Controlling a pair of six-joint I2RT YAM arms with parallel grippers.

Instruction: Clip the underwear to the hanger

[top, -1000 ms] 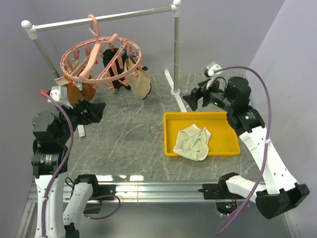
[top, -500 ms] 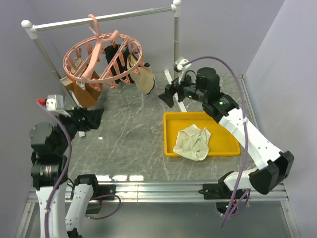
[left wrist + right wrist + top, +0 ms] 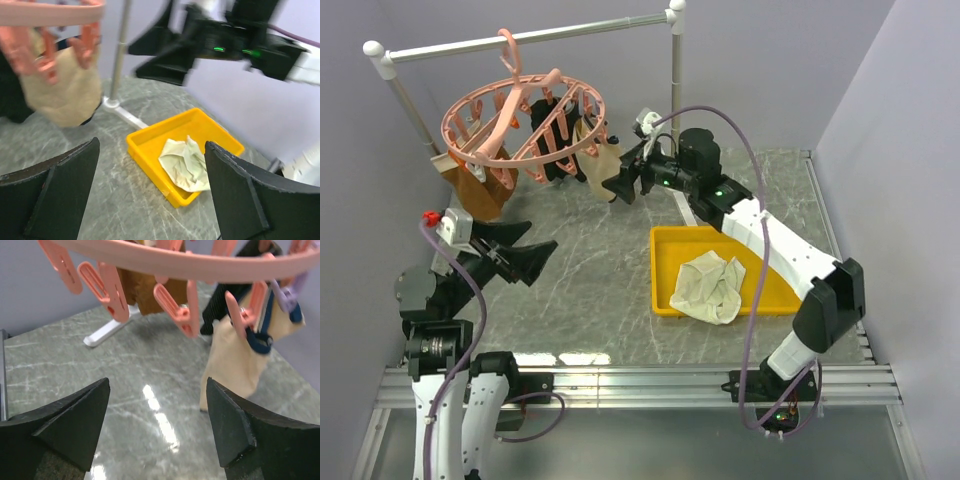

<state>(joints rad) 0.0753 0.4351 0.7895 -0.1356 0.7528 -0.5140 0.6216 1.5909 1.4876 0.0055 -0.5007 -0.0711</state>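
The pale cream underwear (image 3: 712,286) lies crumpled in the yellow tray (image 3: 670,245), also seen in the left wrist view (image 3: 187,164). The salmon-pink round hanger (image 3: 525,122) hangs by its hook from the white rail, with its ring and clips in the right wrist view (image 3: 165,262). My right gripper (image 3: 623,185) is open and empty, just right of the hanger, close to the tan garment (image 3: 604,166). My left gripper (image 3: 520,252) is open and empty, at the left, pointing toward the tray.
The white-and-grey rail (image 3: 520,38) spans the back, its right post (image 3: 675,100) standing behind the tray. Brown (image 3: 480,185), black (image 3: 552,140) and tan garments hang from the hanger's clips. The marble tabletop (image 3: 590,270) lies between the arms.
My right arm has swung left from the tray's far side to the hanger's right edge. My left gripper has moved right and turned toward the tray. The hanger swayed slightly.
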